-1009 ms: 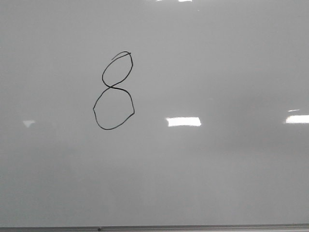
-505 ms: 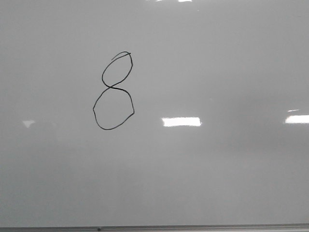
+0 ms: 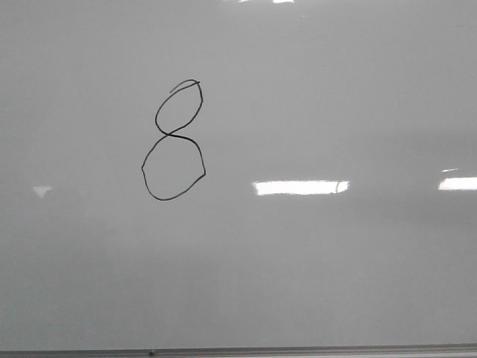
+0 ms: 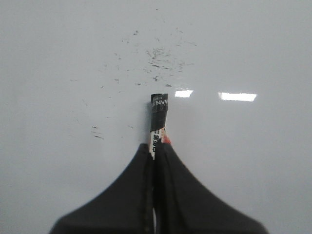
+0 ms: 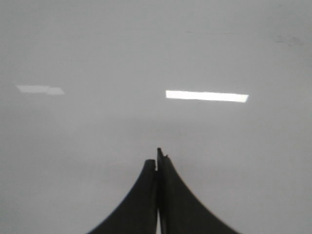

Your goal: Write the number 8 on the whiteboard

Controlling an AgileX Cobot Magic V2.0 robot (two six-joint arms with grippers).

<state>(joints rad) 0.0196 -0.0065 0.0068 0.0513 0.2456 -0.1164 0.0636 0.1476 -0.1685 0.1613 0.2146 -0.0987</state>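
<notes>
The number 8 [image 3: 173, 139] is drawn in thin black line on the whiteboard [image 3: 335, 89], left of centre in the front view, small loop over a larger one. No gripper shows in the front view. In the left wrist view my left gripper [image 4: 156, 147] is shut on a marker [image 4: 158, 117] with a black end and white label, its end pointing at the whiteboard [image 4: 253, 48]. In the right wrist view my right gripper [image 5: 157, 163] is shut and empty over the bare whiteboard [image 5: 97, 44].
A thin grey edge strip [image 3: 298, 350] runs along the board's lower edge. Faint black ink specks [image 4: 156, 53] dot the board ahead of the marker in the left wrist view. Bright rectangular light reflections [image 3: 299, 187] lie on the board.
The 8 has shifted very slightly left in the front view, and the middle light reflection has grown wider to the right.
</notes>
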